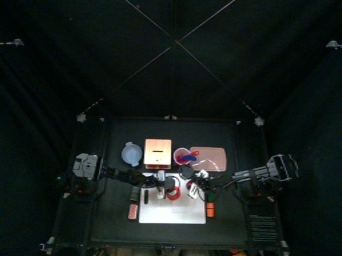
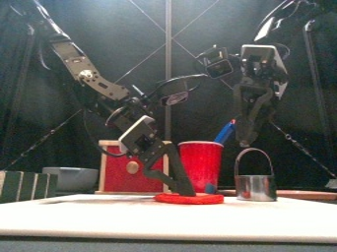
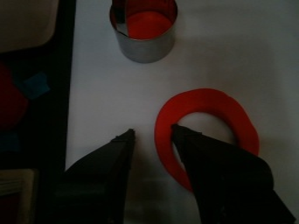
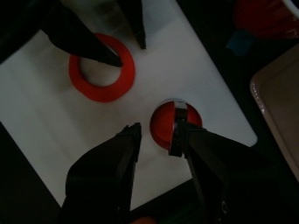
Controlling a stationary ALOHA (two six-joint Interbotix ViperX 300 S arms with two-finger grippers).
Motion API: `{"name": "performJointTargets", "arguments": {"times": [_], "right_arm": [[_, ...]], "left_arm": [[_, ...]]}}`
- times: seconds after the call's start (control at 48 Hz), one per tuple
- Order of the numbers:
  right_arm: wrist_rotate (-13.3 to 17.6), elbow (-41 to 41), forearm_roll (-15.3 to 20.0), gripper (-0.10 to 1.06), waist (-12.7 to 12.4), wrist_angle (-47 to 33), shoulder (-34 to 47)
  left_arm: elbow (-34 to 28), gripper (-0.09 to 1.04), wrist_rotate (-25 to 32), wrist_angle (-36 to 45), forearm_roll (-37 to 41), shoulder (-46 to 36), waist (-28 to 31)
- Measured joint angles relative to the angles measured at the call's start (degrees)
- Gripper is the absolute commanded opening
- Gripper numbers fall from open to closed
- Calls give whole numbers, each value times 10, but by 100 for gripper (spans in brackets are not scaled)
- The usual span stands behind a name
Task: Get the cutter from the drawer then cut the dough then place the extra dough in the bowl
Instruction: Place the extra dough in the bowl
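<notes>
While both arms stood over the board (image 3: 100, 96), the left gripper (image 3: 152, 136) was down at the dough ring (image 3: 208, 96), which lay flat on the board. Its jaws stood a narrow gap apart with bare board between them. One tip lay over the ring's near rim and the other was outside the ring. It held nothing.

The cutter (image 2: 254, 183) stood upright on the board just beside the ring, apart from it, with its wire handle raised. A red disc (image 3: 146, 24) of dough lay inside its metal wall.

The right gripper (image 4: 158, 131) hung directly above the cutter with its jaws parted to either side of the handle. In the front view its tips reached the top of the handle. Whether they touched the wire could not be told. No closed grip was seen.

Behind the ring stood the red cup (image 2: 200, 163), and the tray (image 4: 281, 87) was beside the cup. The box (image 2: 125, 169) was behind the board on the robot's left. The bowl (image 2: 73, 178) sat further left of the box, and no dough showed in it.
</notes>
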Motion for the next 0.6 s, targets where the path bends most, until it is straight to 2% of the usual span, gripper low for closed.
{"name": "performJointTargets", "arguments": {"times": [0.188, 0.333, 0.604], "right_arm": [[1, 7, 4, 78, 0, -2, -1], [1, 8, 6, 78, 0, -2, -1], [1, 9, 7, 78, -1, -6, -7]], "left_arm": [[4, 59, 1, 0, 17, -2, -12], [16, 54, 2, -2, 30, -10, -24], [60, 54, 2, -81, 44, -73, -47]]}}
